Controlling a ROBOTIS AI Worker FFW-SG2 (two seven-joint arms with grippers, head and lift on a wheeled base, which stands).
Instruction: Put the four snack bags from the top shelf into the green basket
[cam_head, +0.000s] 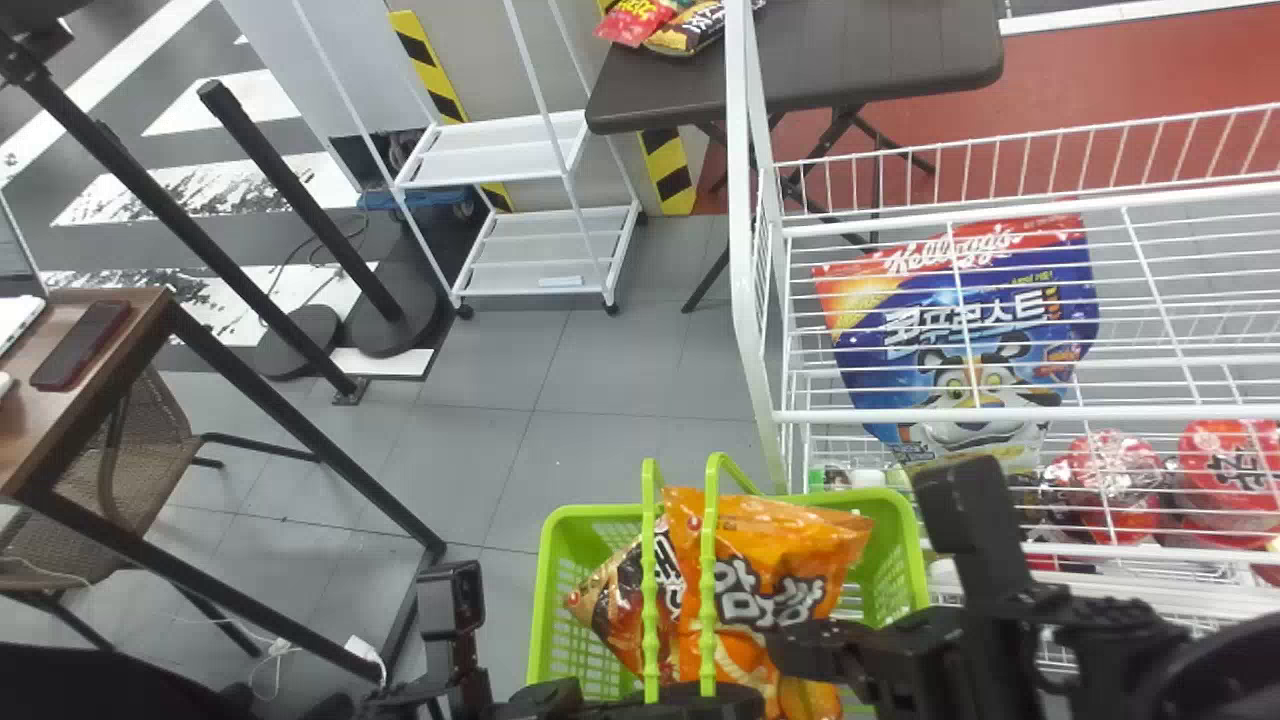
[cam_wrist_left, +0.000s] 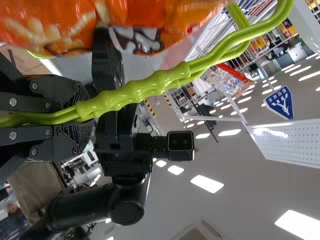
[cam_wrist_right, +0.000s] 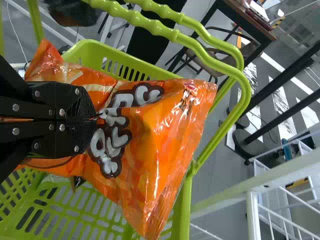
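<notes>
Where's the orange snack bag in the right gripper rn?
Head view, low and right of centre: the orange snack bag is in the mouth of the green basket, right of the darker bag, pinched by the right gripper.

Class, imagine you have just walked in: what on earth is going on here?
A robot is filling a green basket with snack bags. Its left gripper holds the basket by its handles. The right gripper has its fingers shut on an orange snack bag that lies in the basket, not yet released. A darker bag is in there beside it.
</notes>
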